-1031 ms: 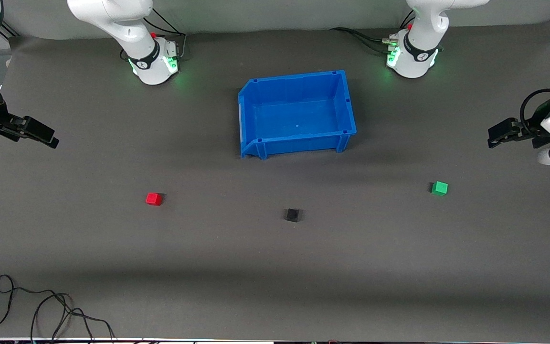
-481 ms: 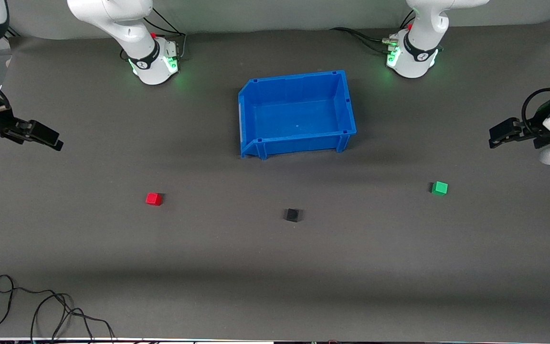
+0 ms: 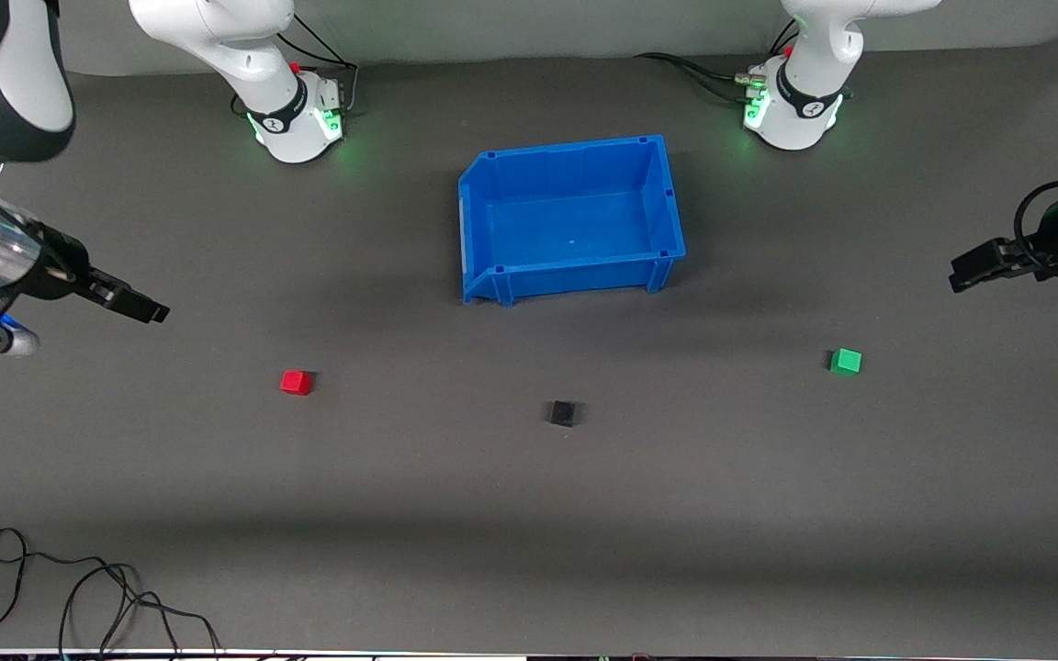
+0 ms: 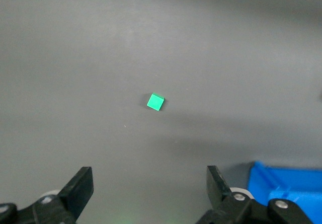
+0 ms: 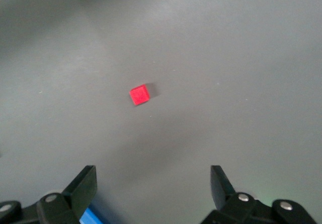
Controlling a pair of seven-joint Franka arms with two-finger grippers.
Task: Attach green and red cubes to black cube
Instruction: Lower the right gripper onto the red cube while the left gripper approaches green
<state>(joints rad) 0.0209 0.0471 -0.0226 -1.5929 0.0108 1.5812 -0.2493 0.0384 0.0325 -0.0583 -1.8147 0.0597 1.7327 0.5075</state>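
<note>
Black cube (image 3: 563,413) on dark grey table (image 3: 529,514)

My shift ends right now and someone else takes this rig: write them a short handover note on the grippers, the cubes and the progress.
Left gripper: open, empty, in the air over the mat at the left arm's end, small green cube in its wrist view.
Right gripper: open, empty, over the mat at the right arm's end, small red cube in its wrist view.
Small matte black cube lies alone between the two, nearer to the front camera than the blue plastic bin.
Done: nothing; all three cubes sit apart.
Left: pick up green and red, attach both to black.
</note>
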